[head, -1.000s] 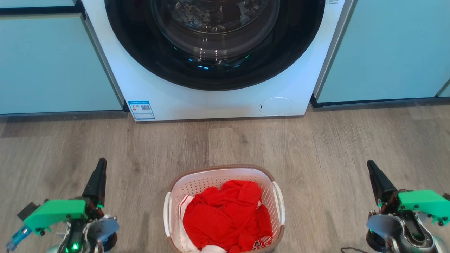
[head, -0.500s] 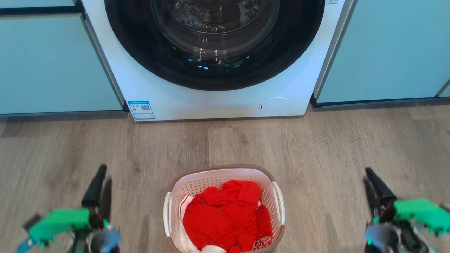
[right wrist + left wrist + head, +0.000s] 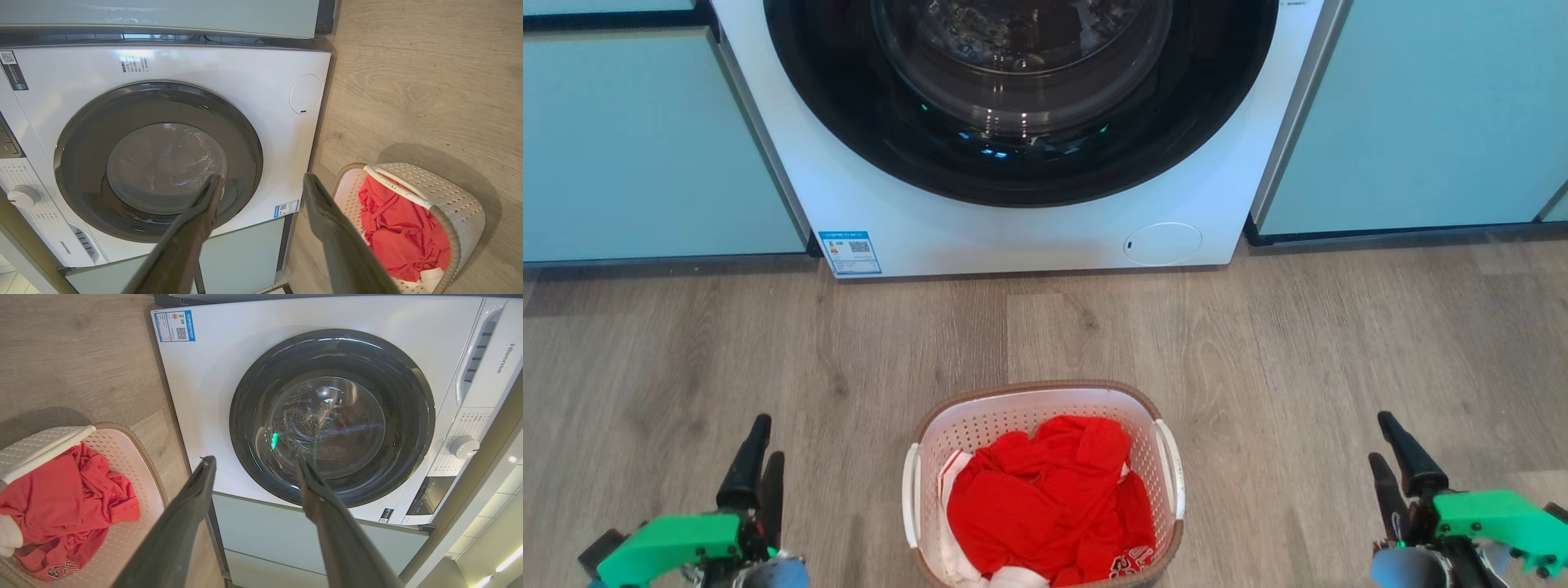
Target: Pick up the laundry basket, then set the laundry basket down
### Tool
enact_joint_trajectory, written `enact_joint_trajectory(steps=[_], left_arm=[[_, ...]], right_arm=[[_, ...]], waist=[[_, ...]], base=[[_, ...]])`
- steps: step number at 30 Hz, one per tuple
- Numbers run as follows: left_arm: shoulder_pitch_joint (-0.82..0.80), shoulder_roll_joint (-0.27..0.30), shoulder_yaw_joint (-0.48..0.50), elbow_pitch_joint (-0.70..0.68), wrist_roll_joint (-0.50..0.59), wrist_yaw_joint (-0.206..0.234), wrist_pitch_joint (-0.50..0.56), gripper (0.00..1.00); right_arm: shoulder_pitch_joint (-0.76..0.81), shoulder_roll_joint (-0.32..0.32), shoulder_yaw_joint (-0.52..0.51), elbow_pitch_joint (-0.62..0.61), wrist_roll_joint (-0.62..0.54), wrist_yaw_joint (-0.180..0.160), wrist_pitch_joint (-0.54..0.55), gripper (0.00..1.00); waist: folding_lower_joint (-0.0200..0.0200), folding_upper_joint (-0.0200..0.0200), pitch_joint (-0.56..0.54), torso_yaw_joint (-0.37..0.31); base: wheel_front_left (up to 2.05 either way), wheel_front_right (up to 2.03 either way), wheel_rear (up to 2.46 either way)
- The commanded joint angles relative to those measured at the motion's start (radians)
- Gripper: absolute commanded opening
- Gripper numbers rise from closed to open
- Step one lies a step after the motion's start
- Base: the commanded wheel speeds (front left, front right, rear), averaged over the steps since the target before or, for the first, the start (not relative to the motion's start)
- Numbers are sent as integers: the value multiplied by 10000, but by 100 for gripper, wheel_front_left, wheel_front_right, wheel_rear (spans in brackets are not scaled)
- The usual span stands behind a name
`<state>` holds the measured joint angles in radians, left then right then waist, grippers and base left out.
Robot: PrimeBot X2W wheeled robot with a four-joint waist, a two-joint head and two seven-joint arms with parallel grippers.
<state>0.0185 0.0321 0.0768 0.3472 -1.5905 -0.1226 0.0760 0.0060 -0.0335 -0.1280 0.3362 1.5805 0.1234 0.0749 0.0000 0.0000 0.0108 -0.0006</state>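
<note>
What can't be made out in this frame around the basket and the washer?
- Head view: near end of the laundry basket, cut off by the bottom edge.
- Head view: its floor, hidden under the red clothes.
- Print on the blue sticker, too small in every view.
- Drum contents, lost behind the dark, reflective door glass.

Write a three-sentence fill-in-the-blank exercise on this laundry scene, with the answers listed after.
The laundry basket stands on the floor in front of the ____ machine.
The top garment in it is ____.
The left gripper and the right gripper both hold ____.
Missing words: washing; red; nothing.
</note>
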Motion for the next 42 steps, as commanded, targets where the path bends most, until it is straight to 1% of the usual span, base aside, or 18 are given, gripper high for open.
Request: enact_joint_trajectory(steps=[1, 12, 23, 28, 33, 35, 36, 42], left_arm=[[-533, 107, 159, -326, 240, -9, -122, 100], [-757, 114, 350, -531, 951, -16, -416, 100], [-961, 121, 469, -1106, 2227, 24, -738, 100], [-1005, 125, 281, -1541, 2910, 273, -885, 100], [-999, 128, 54, -2032, 3721, 654, -1032, 100], [-1002, 129, -74, -2233, 4100, 826, -1091, 100], [-1016, 131, -216, -2428, 4477, 1012, -1149, 100], [-1103, 135, -700, -2960, 5744, 1559, -1326, 100]], right_arm=[[-417, -41, -61, -430, -219, 10, -121, 100], [-566, -53, -272, -751, -1151, 16, -414, 100], [-772, -65, -273, -1338, -3063, 22, -735, 100], [-844, -71, -7, -1744, -4231, 25, -881, 100], [-900, -77, 197, -2102, -5293, 28, -1028, 100], [-910, -79, 271, -2215, -5651, 29, -1086, 100], [-932, -81, 359, -2323, -6023, 30, -1145, 100], [-1022, -88, 708, -2628, -7237, 33, -1320, 100]], waist=[[0, 0, 12, 1], [0, 0, 104, 16], [0, 0, 182, 39], [0, 0, 224, 63], [0, 0, 208, 89], [0, 0, 207, 102], [0, 0, 215, 117], [0, 0, 241, 144]], base=[[0, 0, 0], [0, 0, 0], [0, 0, 0], [0, 0, 0], [0, 0, 0], [0, 0, 0], [0, 0, 0], [0, 0, 0]])
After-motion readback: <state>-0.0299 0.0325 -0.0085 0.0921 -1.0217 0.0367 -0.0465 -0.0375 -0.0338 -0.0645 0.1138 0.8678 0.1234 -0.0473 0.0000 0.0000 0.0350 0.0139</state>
